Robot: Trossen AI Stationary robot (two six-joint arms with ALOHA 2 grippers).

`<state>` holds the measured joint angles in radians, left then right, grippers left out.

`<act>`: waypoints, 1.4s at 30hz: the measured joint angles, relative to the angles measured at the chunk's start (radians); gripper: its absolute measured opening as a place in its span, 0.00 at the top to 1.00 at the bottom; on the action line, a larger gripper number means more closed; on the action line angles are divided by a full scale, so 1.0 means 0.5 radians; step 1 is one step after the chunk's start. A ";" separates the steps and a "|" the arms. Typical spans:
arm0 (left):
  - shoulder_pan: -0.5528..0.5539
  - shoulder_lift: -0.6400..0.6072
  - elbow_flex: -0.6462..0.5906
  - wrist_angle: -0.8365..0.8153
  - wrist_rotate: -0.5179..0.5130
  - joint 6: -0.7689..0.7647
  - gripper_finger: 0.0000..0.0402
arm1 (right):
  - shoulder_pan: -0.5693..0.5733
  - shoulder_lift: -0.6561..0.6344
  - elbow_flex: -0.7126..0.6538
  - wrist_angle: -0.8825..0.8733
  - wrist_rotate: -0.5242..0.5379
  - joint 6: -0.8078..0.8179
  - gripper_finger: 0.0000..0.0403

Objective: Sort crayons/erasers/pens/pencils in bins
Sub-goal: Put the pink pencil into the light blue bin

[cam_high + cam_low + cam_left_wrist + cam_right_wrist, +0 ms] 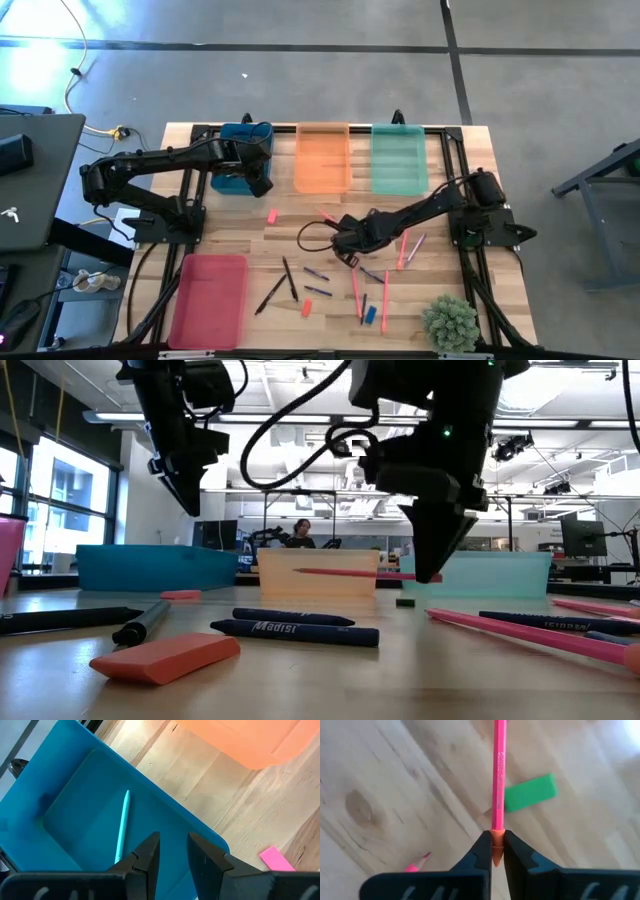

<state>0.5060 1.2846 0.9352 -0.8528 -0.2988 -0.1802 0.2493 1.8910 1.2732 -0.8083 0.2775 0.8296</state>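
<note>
High view: right pincer (343,237) clamps a pink pencil (498,775) mid-desk; left pincer (172,852), released, hangs over the blue bin (228,181). Most items remain unsorted.

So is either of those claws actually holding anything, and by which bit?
Yes: the right gripper pinches a pink pencil by its eraser end. The left gripper, over the blue bin, holds nothing.
</note>
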 joint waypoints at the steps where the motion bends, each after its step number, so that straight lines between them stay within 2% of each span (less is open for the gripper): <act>1: 0.000 0.000 0.000 0.001 0.001 0.000 0.78 | -0.002 -0.026 0.000 -0.018 0.023 0.000 0.98; 11: 0.000 0.000 0.000 0.001 0.000 0.000 0.78 | -0.020 -0.311 0.003 -0.213 0.318 -0.053 0.98; 20: 0.001 0.000 0.000 0.002 -0.007 -0.002 0.78 | -0.102 -0.630 0.006 -0.548 0.940 -0.049 0.98; 24: 0.001 0.000 0.000 0.002 -0.006 -0.002 0.78 | -0.190 -0.787 -0.059 -0.588 1.062 -0.057 0.98; 32: 0.000 0.000 0.000 0.038 -0.005 -0.001 0.78 | -0.517 -1.182 -0.494 -0.429 1.064 -0.057 0.98; 37: 0.000 0.000 0.000 0.091 -0.004 -0.001 0.78 | -0.793 -1.380 -0.755 -0.112 0.834 -0.208 0.98; 42: 0.000 0.000 0.000 0.117 -0.005 -0.001 0.78 | -1.037 -1.445 -0.892 0.216 0.627 -0.488 0.98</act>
<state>0.5061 1.2846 0.9352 -0.7944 -0.3016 -0.1806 -0.2691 1.1687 0.8271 -0.7002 0.5911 0.5854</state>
